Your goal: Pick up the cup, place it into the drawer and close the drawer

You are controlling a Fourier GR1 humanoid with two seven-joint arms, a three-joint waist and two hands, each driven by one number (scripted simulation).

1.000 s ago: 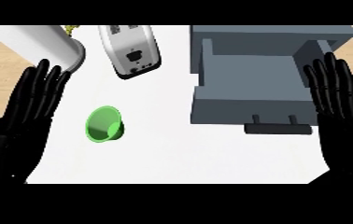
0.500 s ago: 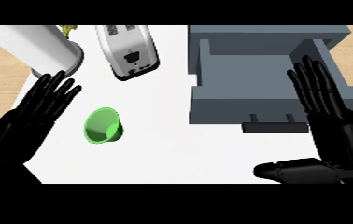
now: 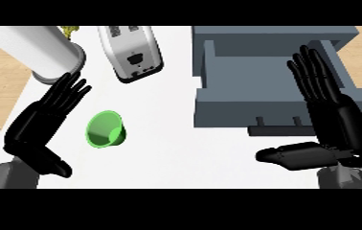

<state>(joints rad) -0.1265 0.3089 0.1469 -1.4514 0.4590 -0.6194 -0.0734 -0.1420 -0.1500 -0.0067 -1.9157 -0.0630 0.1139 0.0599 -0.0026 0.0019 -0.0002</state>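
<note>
A green cup [image 3: 106,129] lies on its side on the white counter [image 3: 176,147], left of centre, with its mouth toward me. My left hand [image 3: 44,121] is just left of it, open with straight fingers, and does not touch it. The grey drawer [image 3: 272,83] stands open at the upper right with nothing in it; its front panel and handle [image 3: 279,127] face me. My right hand [image 3: 326,107] is open over the drawer's right side, fingers pointing away and thumb stretched out to the left below the handle.
A white toaster [image 3: 130,51] lies at the top centre. A large white cylinder [image 3: 39,51] stands at the top left, close to my left hand's fingertips. The counter's left edge runs beside my left forearm.
Both hands have moved inward. My left hand has come toward the cup from the left edge. My right hand has shifted left over the drawer, and its thumb now shows.
</note>
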